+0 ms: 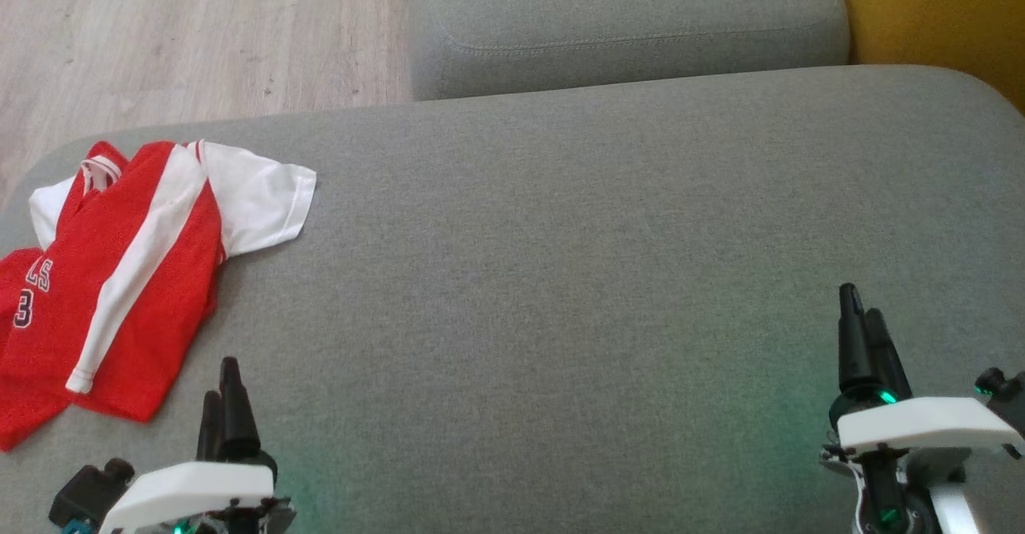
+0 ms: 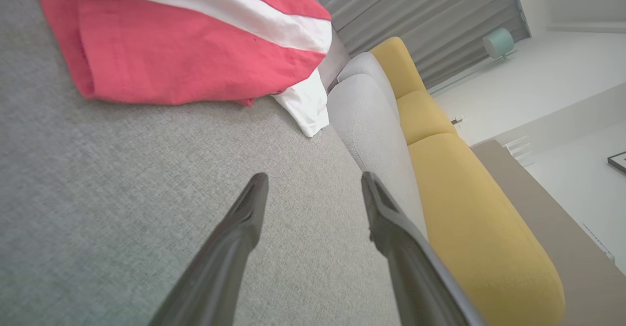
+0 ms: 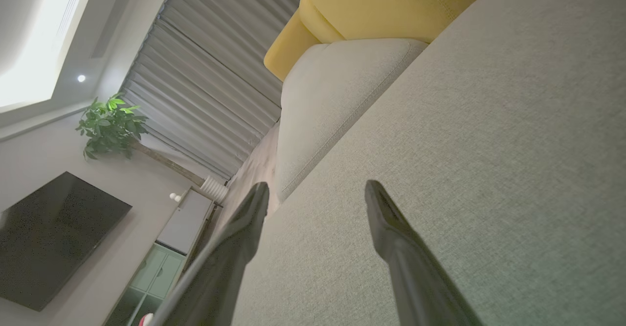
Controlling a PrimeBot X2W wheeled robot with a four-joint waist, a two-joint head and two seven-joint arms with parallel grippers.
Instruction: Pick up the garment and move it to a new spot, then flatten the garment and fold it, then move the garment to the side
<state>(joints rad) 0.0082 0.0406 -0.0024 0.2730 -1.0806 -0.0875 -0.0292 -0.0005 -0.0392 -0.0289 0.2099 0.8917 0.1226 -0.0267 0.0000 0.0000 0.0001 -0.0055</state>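
Note:
The garment is a red and white jersey lying folded on the far left of the grey cushion. One white sleeve sticks out to its right. The left wrist view catches its red hem close ahead. My left gripper stands open just right of the garment's lower corner, not touching it, and its fingers hold nothing. Far off at the lower right my right gripper is open too, over bare cushion, with a wide empty gap in its own wrist view.
A second grey cushion lies behind, with a yellow sofa part at the top right. Wooden floor runs past the cushion's far left edge. The right wrist view shows curtains, a plant and a dark screen.

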